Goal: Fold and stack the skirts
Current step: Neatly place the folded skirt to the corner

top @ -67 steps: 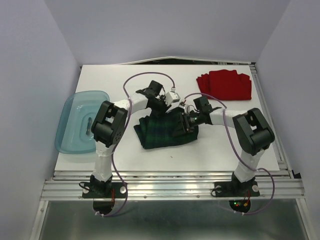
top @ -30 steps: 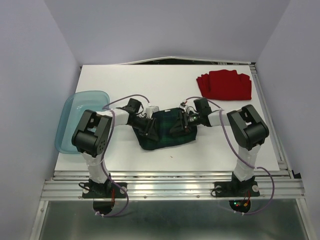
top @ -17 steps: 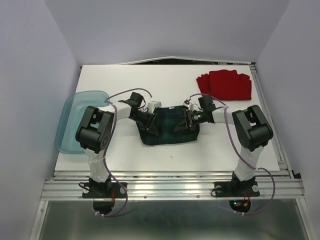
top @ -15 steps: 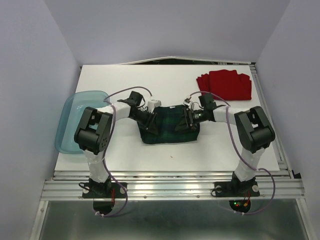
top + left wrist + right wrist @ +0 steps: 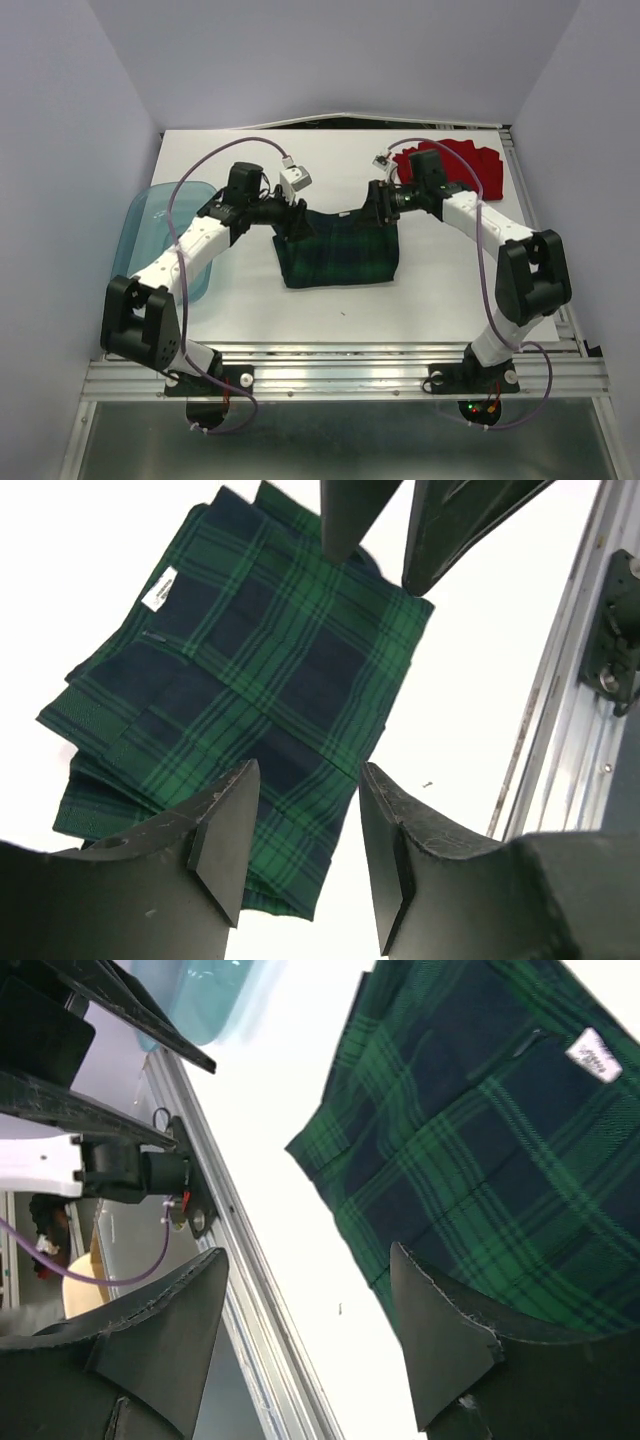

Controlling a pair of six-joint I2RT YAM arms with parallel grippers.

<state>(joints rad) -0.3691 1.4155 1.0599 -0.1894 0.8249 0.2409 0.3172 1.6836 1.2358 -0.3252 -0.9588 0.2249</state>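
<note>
The green-and-navy plaid skirt (image 5: 340,250) lies folded into a flat rectangle at the table's middle. It shows in the left wrist view (image 5: 250,660) and in the right wrist view (image 5: 480,1130), with its white label up. The red skirt (image 5: 465,170) lies folded at the back right, partly hidden by my right arm. My left gripper (image 5: 296,222) hangs open and empty above the plaid skirt's far left corner (image 5: 305,780). My right gripper (image 5: 382,205) hangs open and empty above its far right corner (image 5: 300,1260).
A translucent teal tub (image 5: 150,215) sits at the table's left edge under my left arm; it also shows in the right wrist view (image 5: 205,995). The metal rail (image 5: 340,365) runs along the near edge. A small dark speck (image 5: 342,314) lies in front of the plaid skirt.
Both grippers were low on the plaid skirt's sides; they have opened, let go and risen up and back. The skirt now lies flat and squarer.
</note>
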